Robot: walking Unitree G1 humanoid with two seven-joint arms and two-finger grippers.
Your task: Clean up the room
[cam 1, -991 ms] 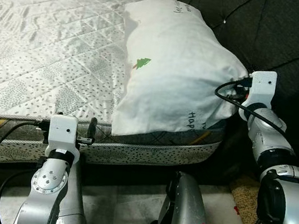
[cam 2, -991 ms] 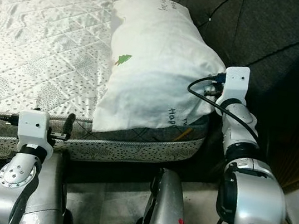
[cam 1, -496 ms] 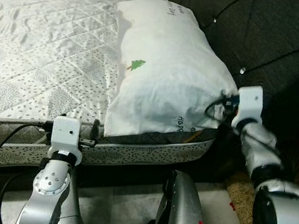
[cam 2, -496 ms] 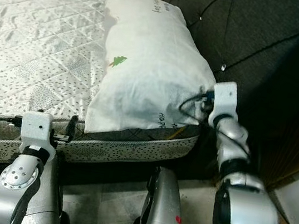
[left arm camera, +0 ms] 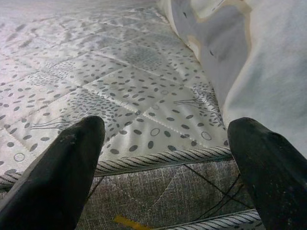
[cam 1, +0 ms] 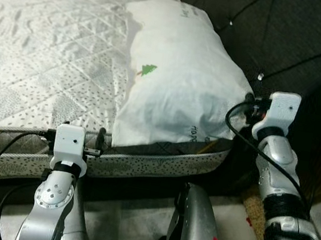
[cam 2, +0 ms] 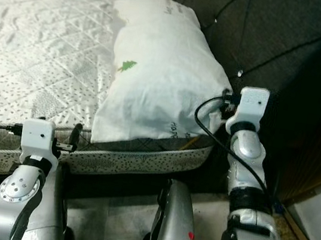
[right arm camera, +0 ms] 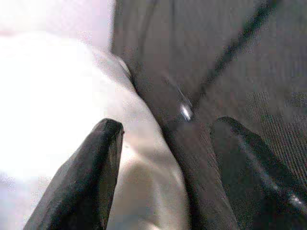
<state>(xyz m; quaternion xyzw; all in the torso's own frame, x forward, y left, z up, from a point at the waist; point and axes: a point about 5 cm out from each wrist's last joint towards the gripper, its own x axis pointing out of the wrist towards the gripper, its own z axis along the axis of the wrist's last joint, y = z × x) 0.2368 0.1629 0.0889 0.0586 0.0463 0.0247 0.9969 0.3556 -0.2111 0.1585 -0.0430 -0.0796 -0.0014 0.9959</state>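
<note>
A white pillow with a small green tree print lies at the head of the patterned mattress, against the dark tufted headboard. My right gripper is open at the pillow's near right corner. One of its fingers rests over the white cloth and the other over the headboard fabric. The pillow's edge shows between them. My left gripper is open at the mattress's front edge, just left of the pillow, and holds nothing. In the left eye view its fingers stand against the mattress piping.
The mattress side panel runs across in front of me. Below it are pale floor tiles and a brown mat by the bed's right corner. The headboard closes off the right side.
The camera has shifted slightly. My right wrist has risen and drawn a little to the right of the pillow's corner, which now looks rounded instead of bunched. The left arm holds still.
</note>
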